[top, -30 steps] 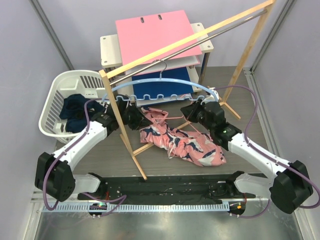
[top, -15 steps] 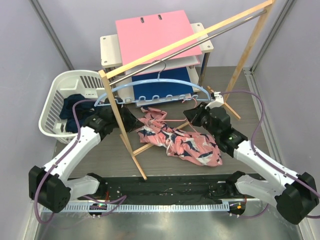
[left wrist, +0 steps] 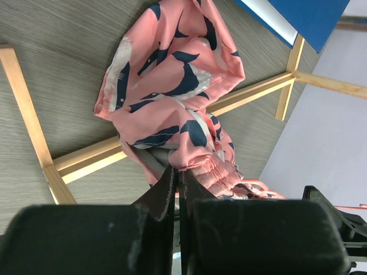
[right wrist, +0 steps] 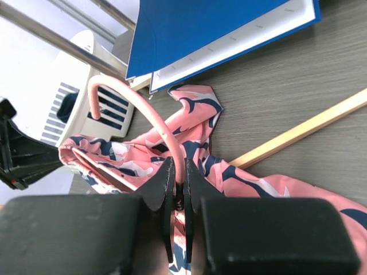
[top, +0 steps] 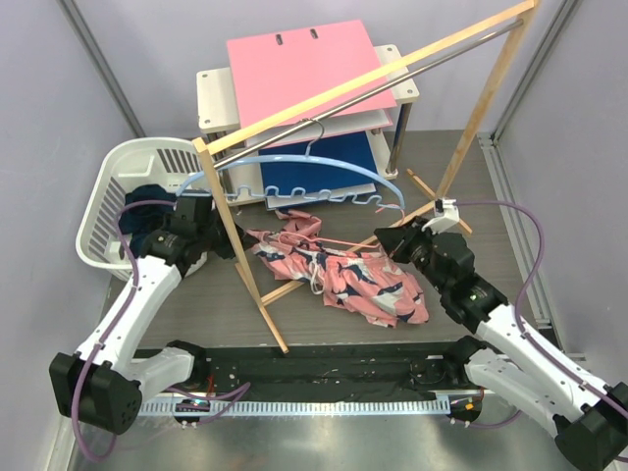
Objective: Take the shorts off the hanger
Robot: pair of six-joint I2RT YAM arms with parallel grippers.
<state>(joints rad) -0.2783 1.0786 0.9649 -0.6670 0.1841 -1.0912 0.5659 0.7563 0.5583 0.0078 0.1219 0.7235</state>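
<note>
step: pull the salmon pink shorts [top: 365, 285] off the pink hanger [right wrist: 143, 109]; cloth lies on bench, looks partly caught on hanger
how: right draws hanger to the right, left draws waistband sideways off the arm, low, no yank
left gripper [left wrist: 178, 172]: jaws almost closed, pinching shorts waistband
right gripper [right wrist: 178, 184]: jaws clamped on hanger neck
navy shorts [top: 145, 211]: in white basket [top: 103, 182], well apart
</note>
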